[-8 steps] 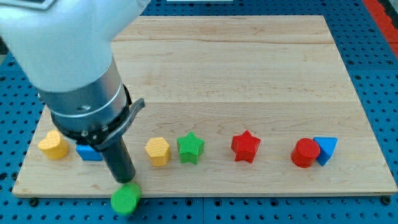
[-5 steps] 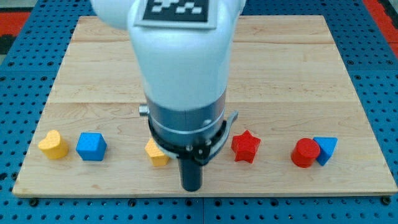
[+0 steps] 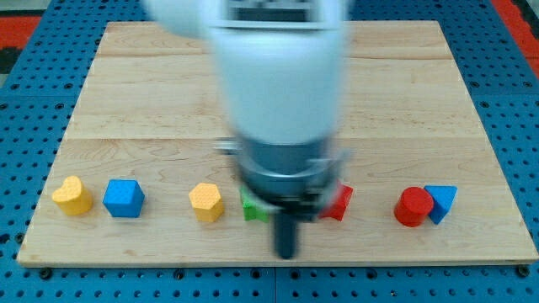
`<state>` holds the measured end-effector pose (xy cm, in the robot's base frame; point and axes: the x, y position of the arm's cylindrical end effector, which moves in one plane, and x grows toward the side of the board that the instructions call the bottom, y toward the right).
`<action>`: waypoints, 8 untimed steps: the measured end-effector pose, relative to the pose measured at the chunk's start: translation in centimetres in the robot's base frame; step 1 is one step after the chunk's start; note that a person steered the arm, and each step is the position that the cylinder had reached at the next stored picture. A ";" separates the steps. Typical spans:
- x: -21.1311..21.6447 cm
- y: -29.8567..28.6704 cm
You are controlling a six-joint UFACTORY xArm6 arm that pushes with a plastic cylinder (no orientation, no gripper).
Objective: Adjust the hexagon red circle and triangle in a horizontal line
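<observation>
In the camera view, you have my tip (image 3: 287, 253) low on the wooden board (image 3: 269, 93), blurred, holding nothing and touching no block. The yellow hexagon (image 3: 206, 202) sits at its ten o'clock. The red circle (image 3: 413, 207) lies at two o'clock, touching the blue triangle (image 3: 441, 202) on its three o'clock side. Green block (image 3: 251, 208) and red block (image 3: 340, 202) peek from behind the arm.

Single cam, high front angle looking down on the pale wooden board (image 3: 404, 101), fairly close; whole board in frame, blurred white-and-grey arm (image 3: 282, 101) blocks centre.
</observation>
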<state>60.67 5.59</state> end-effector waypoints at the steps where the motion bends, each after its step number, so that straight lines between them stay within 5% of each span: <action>1: -0.2 10.9; 3: -1.1 14.3; 8: -2.0 12.3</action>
